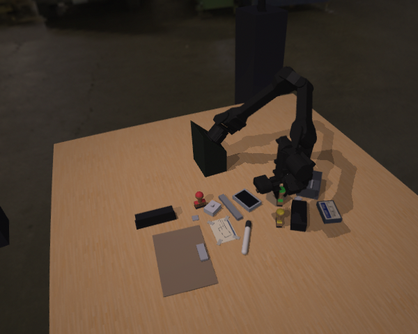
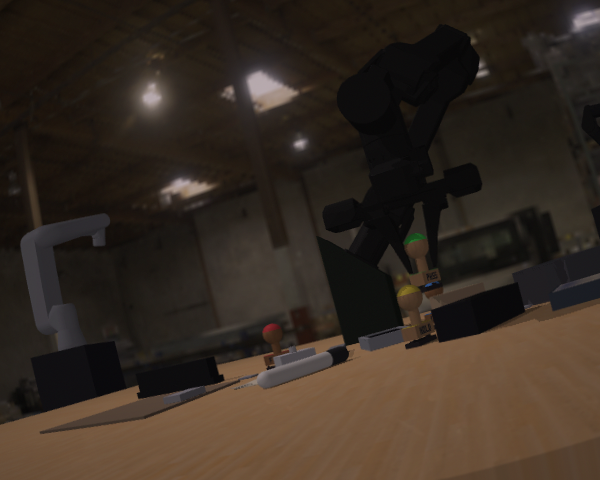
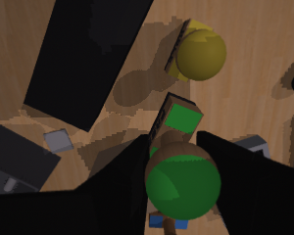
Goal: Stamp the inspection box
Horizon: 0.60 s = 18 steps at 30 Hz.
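Note:
My gripper [image 1: 281, 190] [image 2: 423, 264] [image 3: 171, 140] is shut on the green-topped PASS stamp [image 1: 281, 197] [image 2: 417, 250] [image 3: 182, 187]. The stamp hangs roughly upright above the bench, its green-marked block below the fingers. An open pad with a black face and grey rim [image 1: 246, 199] [image 2: 382, 338] lies left of the gripper in the top view. The card [image 1: 216, 234] is taped at its corners nearer the front; it bears a printed outline, but fine print is too small to read. The stamp's underside is hidden.
A yellow-topped HOLD stamp [image 1: 280, 214] [image 2: 410, 299] [image 3: 201, 55] and black block [image 1: 298, 216] [image 2: 476, 312] [image 3: 83, 64] stand near the held stamp. A blue-topped stamp [image 2: 432, 287] [image 3: 157, 220] is behind it. A red-topped stamp [image 1: 199, 197], grey bar [image 1: 230, 207] and marker [image 1: 245, 239] surround the card.

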Each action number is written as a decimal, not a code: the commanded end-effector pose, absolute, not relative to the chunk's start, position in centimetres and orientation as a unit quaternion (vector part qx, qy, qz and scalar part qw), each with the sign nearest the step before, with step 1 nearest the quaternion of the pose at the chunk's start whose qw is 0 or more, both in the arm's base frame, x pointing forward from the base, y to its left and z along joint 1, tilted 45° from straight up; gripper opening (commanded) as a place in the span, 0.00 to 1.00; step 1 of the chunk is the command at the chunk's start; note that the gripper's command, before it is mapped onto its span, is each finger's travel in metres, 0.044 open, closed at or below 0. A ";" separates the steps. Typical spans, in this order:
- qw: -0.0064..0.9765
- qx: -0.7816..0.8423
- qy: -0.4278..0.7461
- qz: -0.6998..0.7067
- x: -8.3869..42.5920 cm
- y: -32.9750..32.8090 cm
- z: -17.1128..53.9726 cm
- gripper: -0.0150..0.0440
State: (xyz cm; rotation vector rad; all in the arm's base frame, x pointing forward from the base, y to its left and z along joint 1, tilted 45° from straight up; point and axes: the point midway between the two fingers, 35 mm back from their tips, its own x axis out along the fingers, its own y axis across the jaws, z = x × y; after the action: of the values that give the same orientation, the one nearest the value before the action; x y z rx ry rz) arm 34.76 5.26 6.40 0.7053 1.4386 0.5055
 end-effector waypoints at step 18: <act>0.669 0.311 0.636 0.225 34.7 4.5 7.2 0.25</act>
State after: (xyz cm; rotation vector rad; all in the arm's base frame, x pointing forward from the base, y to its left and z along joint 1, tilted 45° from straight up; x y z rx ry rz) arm 34.62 4.66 7.04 0.7060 1.4383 0.5059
